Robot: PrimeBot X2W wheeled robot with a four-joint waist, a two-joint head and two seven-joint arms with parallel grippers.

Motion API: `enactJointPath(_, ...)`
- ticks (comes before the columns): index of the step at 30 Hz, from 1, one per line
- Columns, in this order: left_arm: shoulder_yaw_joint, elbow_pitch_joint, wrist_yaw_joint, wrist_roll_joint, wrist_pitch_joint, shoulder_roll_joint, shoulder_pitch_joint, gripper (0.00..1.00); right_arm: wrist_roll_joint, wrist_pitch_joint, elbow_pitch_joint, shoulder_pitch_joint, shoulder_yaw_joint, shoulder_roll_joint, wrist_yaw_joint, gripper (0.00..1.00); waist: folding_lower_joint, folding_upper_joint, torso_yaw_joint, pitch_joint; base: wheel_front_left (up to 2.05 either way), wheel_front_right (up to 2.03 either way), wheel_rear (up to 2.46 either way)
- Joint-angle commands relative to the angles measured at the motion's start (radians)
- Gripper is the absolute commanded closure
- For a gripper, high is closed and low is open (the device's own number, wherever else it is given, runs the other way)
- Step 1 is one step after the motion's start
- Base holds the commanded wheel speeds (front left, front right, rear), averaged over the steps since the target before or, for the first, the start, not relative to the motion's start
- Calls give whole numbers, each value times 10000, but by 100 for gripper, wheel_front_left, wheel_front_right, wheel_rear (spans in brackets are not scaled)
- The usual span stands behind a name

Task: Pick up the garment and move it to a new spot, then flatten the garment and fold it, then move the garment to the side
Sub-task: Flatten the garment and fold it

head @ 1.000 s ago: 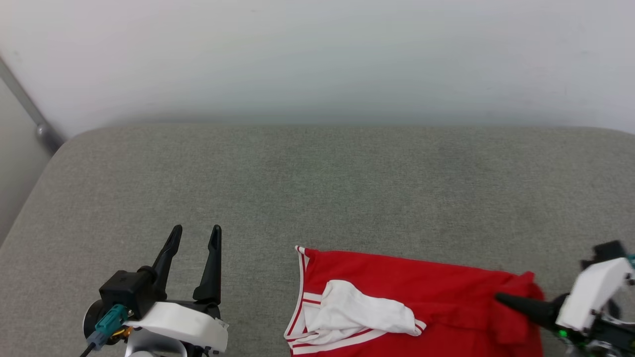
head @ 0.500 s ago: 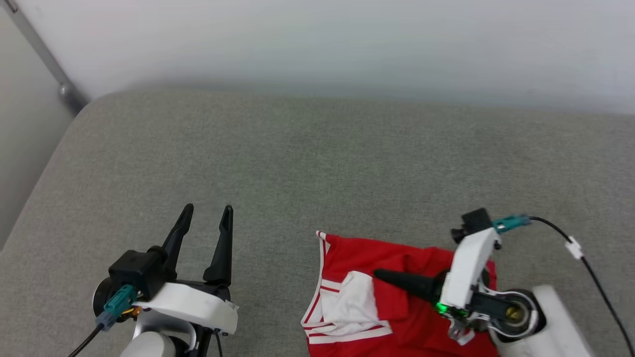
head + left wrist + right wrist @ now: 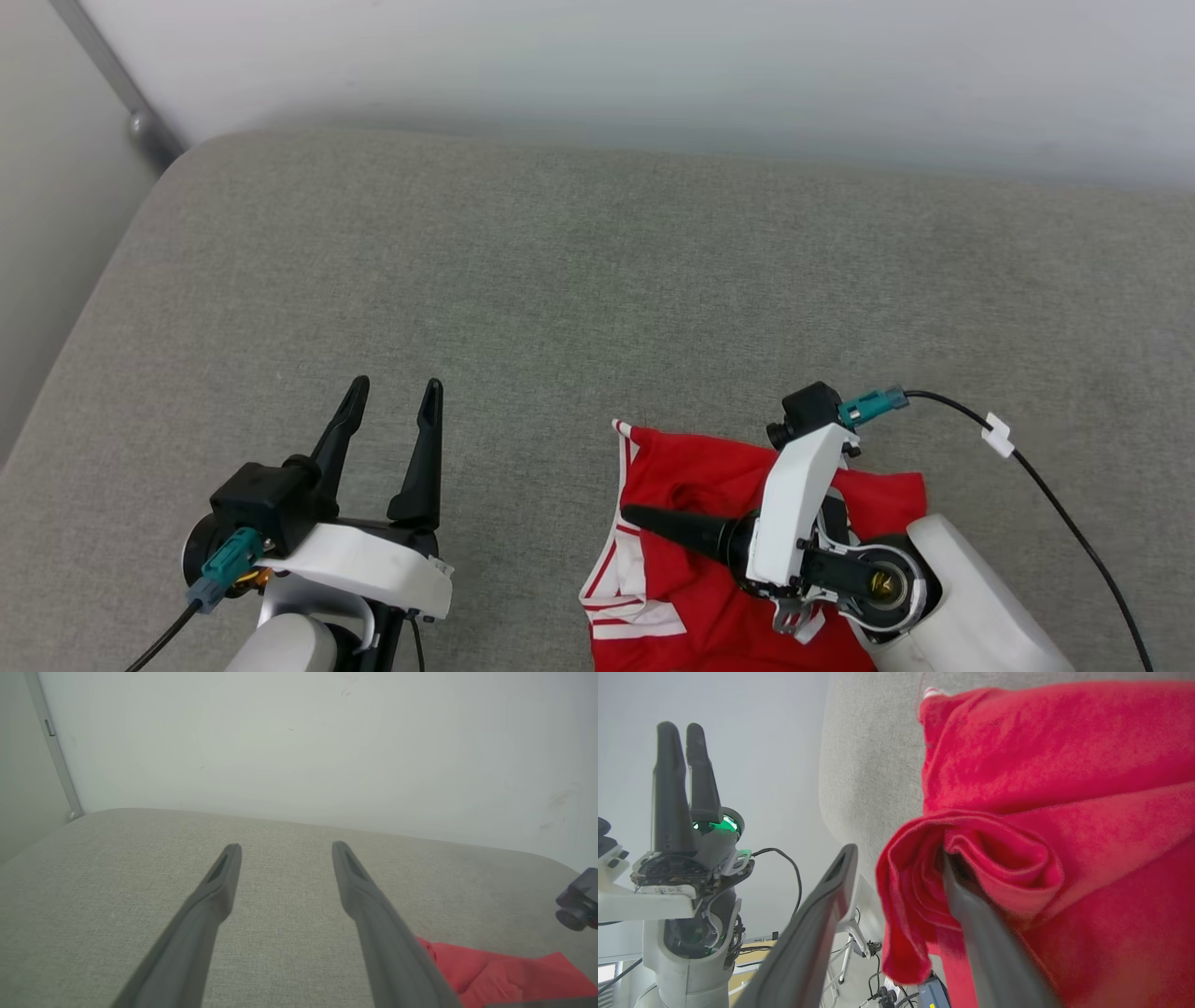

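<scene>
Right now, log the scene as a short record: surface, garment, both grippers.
surface: grey cushion, white wall behind
garment: red with white trim, crumpled on the cushion
left gripper: jaws open, empty, left of the garment
right gripper: jaws open, one finger tucked into a red fold

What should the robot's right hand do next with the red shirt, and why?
Probably slide the right gripper back, away from the garment. Its jaws stand open, yet a red fold drapes over one finger, so pulling out gently should let the cloth drop flat on the grey cushion.
</scene>
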Motion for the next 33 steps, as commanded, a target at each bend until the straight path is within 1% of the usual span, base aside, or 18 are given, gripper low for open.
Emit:
enactJointPath(1,31,67,-40,76,-58,-52,-82,0,-42,-122,-178,-205,151,-115,-1,0,-1,0,-103,-80,0,0,0)
enactJointPath(5,9,156,-49,76,-66,-19,8,0,-364,-304,-906,-278,611,-532,-1,0,-1,0,-303,-336,0,0,0)
enactJointPath(7,-23,201,-9,85,-54,-9,102,0,-755,-480,-1383,-250,933,-907,-1,0,-1,0,-412,-505,0,0,0)
enactJointPath(9,-26,227,49,63,-29,20,203,0,-1266,-910,-1982,-191,1167,-1305,-1,0,-1,0,-526,-695,0,0,0)
enactJointPath(11,-38,229,98,64,3,51,317,0,-2129,-1463,-2323,-41,1249,-1871,-2,0,-1,0,-633,-870,0,0,0)
enactJointPath(13,-47,218,165,75,40,103,435,0,-3347,-2158,-2462,85,1043,-2371,-2,0,-1,0,-748,-1039,0,0,0)
enactJointPath(15,-45,186,228,65,68,149,541,0,-4478,-2766,-2531,338,585,-2631,-1,0,-1,0,-842,-1170,0,0,0)
enactJointPath(19,-79,159,399,150,122,229,765,0,-6100,-3615,-2808,1094,-762,-2870,-2,0,-1,0,-1042,-1406,0,0,0)
enactJointPath(20,-81,134,457,146,131,226,801,0,-6432,-3783,-2923,1341,-1164,-2862,-2,0,-1,0,-1087,-1440,0,0,0)
enactJointPath(21,-81,134,457,146,131,226,801,0,-6432,-3783,-2923,1341,-1164,-2862,-2,0,-1,0,-1087,-1440,0,0,0)
enactJointPath(23,-57,97,521,152,133,255,865,0,-7124,-4097,-3206,1820,-1975,-2786,-2,0,-1,0,-1167,-1487,0,0,0)
enactJointPath(27,-22,81,631,175,123,322,996,0,-8159,-4663,-3912,2786,-3600,-2358,-2,0,-1,0,-1298,-1571,0,0,0)
enactJointPath(29,15,77,671,158,108,352,1054,0,-8592,-5060,-4320,3213,-4207,-2118,-2,0,-1,0,-1359,-1610,0,0,0)
enactJointPath(31,52,74,709,149,87,361,1109,0,-8810,-5467,-4661,3625,-4626,-1831,-2,0,-1,0,-1408,-1632,0,0,0)
enactJointPath(33,66,70,742,167,69,369,1137,0,-8966,-5945,-4973,3943,-4795,-1608,-2,0,-1,0,-1438,-1645,0,0,0)
